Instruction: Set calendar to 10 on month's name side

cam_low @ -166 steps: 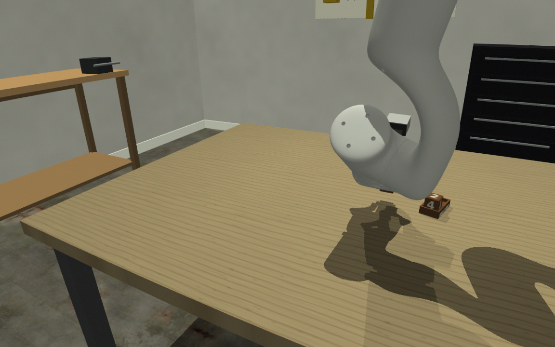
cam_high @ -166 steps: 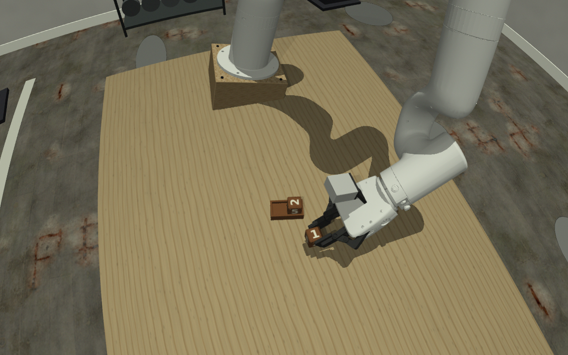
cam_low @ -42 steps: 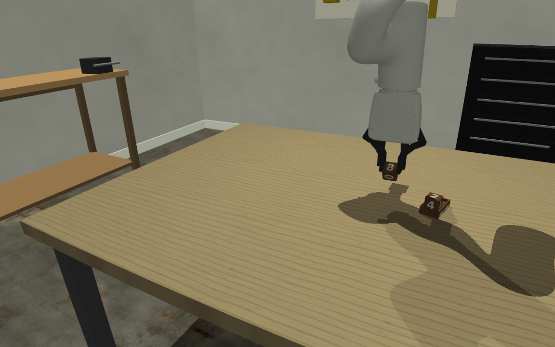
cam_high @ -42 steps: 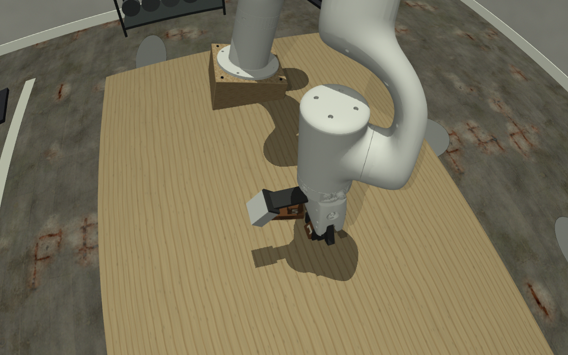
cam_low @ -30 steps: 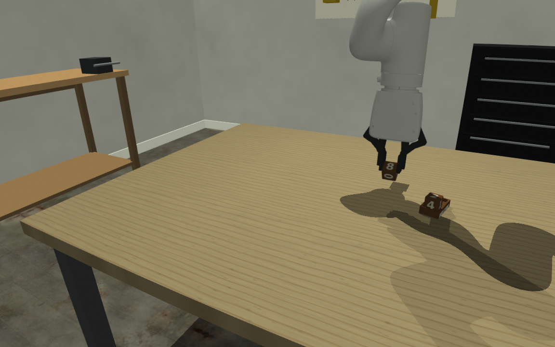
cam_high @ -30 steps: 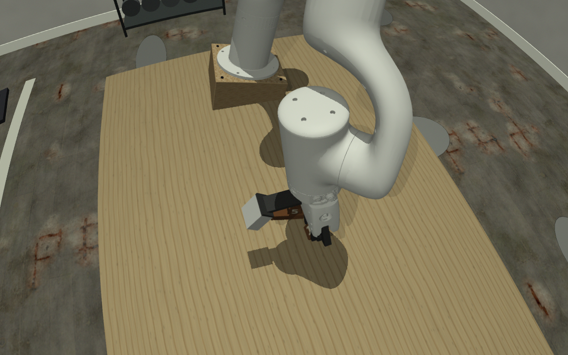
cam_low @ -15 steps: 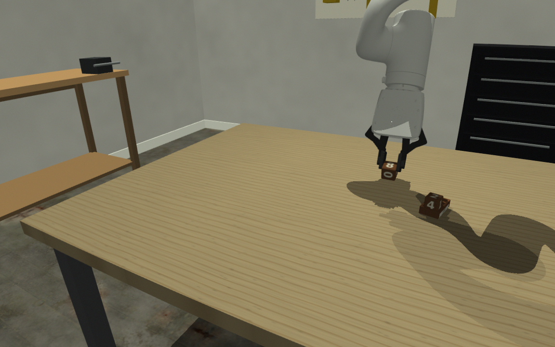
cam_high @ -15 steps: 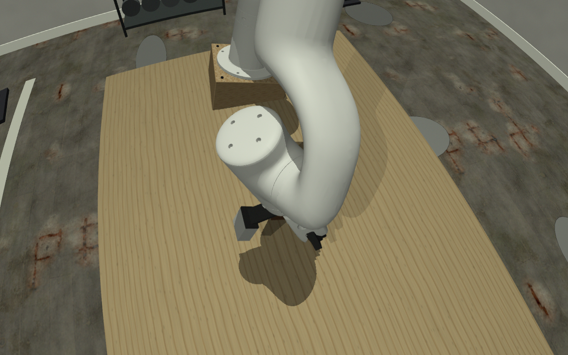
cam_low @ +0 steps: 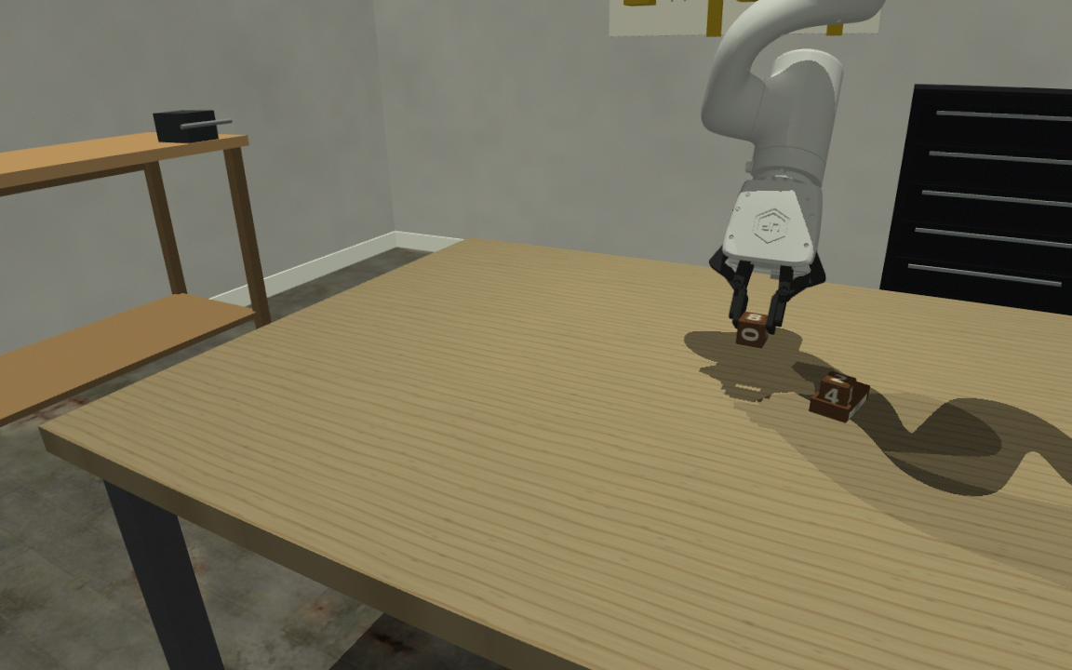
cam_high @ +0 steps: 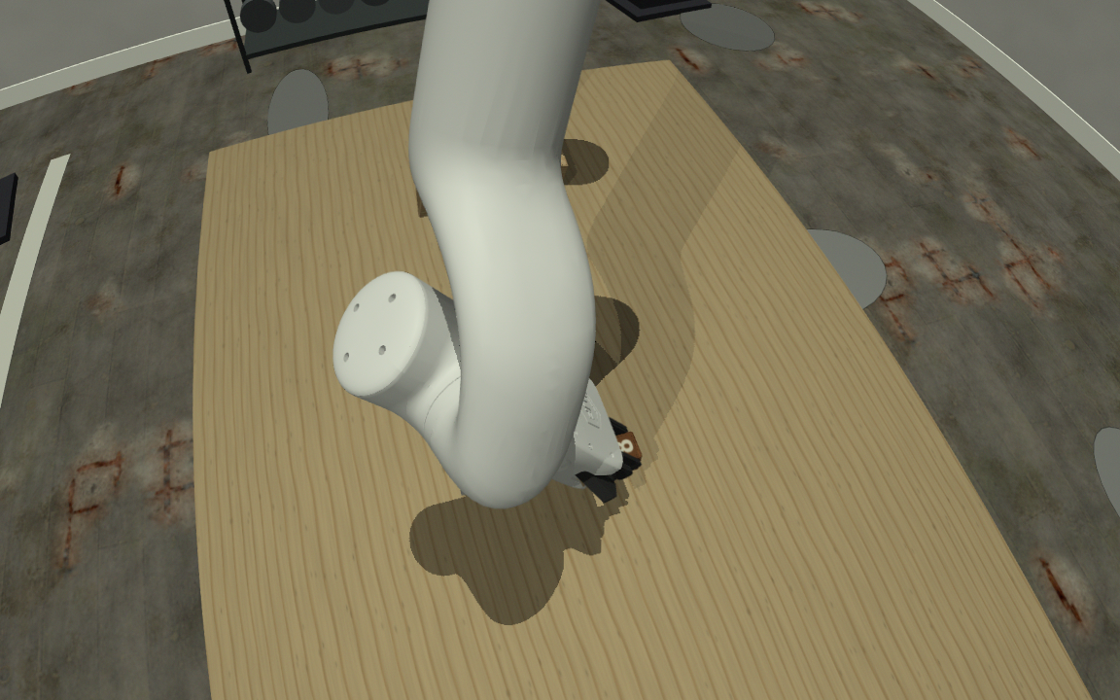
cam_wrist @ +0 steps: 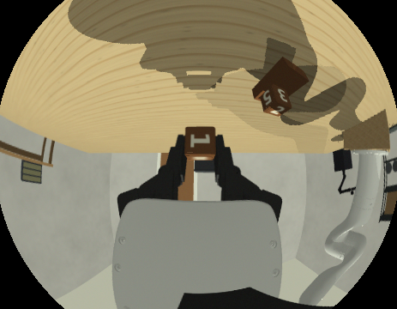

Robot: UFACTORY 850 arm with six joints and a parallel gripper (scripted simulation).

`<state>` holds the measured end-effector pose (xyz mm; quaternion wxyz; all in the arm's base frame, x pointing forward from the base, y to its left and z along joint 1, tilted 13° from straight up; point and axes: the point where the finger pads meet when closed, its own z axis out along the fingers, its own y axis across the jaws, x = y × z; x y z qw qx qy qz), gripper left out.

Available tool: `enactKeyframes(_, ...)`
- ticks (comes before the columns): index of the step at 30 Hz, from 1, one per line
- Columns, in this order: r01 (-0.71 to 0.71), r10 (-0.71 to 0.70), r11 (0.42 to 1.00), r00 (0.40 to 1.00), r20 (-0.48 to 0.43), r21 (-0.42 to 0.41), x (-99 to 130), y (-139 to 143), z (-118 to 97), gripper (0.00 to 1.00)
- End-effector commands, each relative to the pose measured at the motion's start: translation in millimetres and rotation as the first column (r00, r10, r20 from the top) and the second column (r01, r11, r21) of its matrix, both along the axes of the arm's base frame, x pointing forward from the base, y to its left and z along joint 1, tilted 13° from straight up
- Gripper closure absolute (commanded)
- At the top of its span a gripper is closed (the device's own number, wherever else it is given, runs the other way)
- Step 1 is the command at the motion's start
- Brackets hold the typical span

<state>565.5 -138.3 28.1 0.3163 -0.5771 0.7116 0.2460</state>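
While the fingers (cam_high: 626,447) (cam_low: 756,325) grip the cube (cam_high: 627,446) (cam_low: 750,330) (cam_wrist: 200,141) above the counter (cam_high: 764,522) (cam_low: 440,399) (cam_wrist: 99,94), its turning should finish before lowering beside its neighbour

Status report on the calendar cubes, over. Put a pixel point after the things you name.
Gripper (cam_low: 756,327) (cam_wrist: 200,145) shut on one cube (cam_high: 626,445) (cam_low: 750,334) (cam_wrist: 200,142). Other cube (cam_low: 833,395) (cam_wrist: 275,99) in tray (cam_low: 828,409) (cam_wrist: 284,77). No obstruction seen between them.

Top looks steeply down, exterior obliquely across the same tabletop, wrist closely along the hand (cam_high: 625,448) (cam_low: 755,327) (cam_wrist: 200,145).
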Motion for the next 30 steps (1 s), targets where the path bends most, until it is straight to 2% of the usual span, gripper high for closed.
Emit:
enactKeyframes(1,-0.001,0.001,1.000,1.000,0.004,0.007,1,-1,1,0.73)
enactKeyframes(18,-0.001,0.001,1.000,1.000,0.004,0.007,1,0,-1,0.73)
enactKeyframes(30,-0.001,0.001,1.000,1.000,0.004,0.007,2,2,-11,0.73)
